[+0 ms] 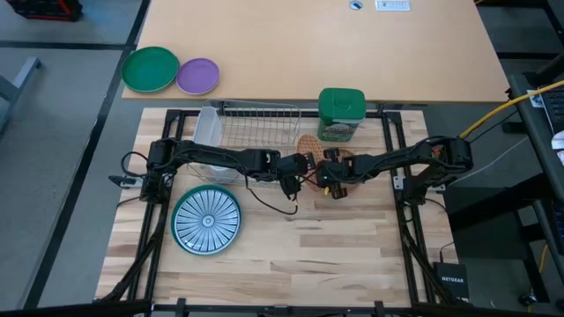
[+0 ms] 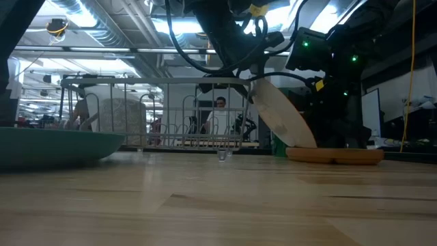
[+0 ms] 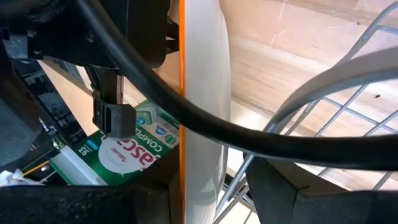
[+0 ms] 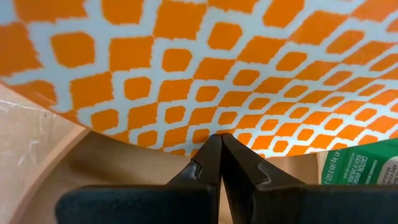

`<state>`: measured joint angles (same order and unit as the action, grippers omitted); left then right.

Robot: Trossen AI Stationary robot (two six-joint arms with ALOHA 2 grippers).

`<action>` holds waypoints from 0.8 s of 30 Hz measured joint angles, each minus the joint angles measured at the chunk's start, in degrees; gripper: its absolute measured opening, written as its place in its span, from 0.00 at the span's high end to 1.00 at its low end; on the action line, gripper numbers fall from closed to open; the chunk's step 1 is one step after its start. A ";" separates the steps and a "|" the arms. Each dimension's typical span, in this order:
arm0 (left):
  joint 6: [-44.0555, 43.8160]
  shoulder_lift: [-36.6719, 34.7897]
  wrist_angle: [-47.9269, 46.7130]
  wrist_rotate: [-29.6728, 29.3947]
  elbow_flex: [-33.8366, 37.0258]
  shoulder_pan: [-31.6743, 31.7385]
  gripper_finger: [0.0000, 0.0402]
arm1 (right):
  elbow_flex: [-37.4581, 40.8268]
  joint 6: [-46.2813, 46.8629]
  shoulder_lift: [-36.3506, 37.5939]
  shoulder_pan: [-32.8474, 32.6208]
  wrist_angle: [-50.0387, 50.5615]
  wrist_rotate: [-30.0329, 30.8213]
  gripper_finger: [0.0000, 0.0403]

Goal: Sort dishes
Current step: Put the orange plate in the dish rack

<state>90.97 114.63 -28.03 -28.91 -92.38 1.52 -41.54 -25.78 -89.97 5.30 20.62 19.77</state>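
near the tabletop's (image 1: 335,255) centre, beside the wire rack (image 1: 256,123), we see one orange-patterned plate (image 2: 281,113) held tilted on edge, rim down toward a brown plate (image 2: 334,156) lying flat. left pincer (image 1: 298,167) is part open around its rim; right pincer (image 4: 221,163) is closed just below it. one striped teal plate (image 1: 205,220) lies flat, well apart.

A robotics lab: exposed ceiling ducts (image 2: 102,27) at the upper left, a person (image 2: 220,104) seated behind, yellow cable (image 1: 502,110) trailing right.
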 joint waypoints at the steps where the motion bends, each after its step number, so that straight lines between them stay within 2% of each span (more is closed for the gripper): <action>1: -0.58 0.00 -0.06 0.00 0.00 0.00 0.66 | 0.00 0.00 0.00 0.00 -0.02 0.00 0.96; 8: -4.36 0.00 0.15 1.51 0.02 0.02 0.71 | 0.00 -0.04 -0.02 0.00 -0.29 0.13 0.96; 11: -3.14 0.00 -0.39 1.50 0.02 0.04 0.78 | 0.02 -0.04 -0.04 0.00 -0.39 0.84 0.96; 15: -0.19 0.00 -1.47 1.28 0.07 0.13 0.89 | 0.00 -0.07 -0.15 -0.02 -0.38 4.73 0.96; 24: -0.09 0.00 -1.73 1.64 0.09 0.37 0.90 | -0.48 0.48 -0.12 -0.09 1.43 7.29 0.96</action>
<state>90.88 114.63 -29.76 -27.26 -92.29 1.89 -42.02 -25.30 -90.09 5.21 22.06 27.06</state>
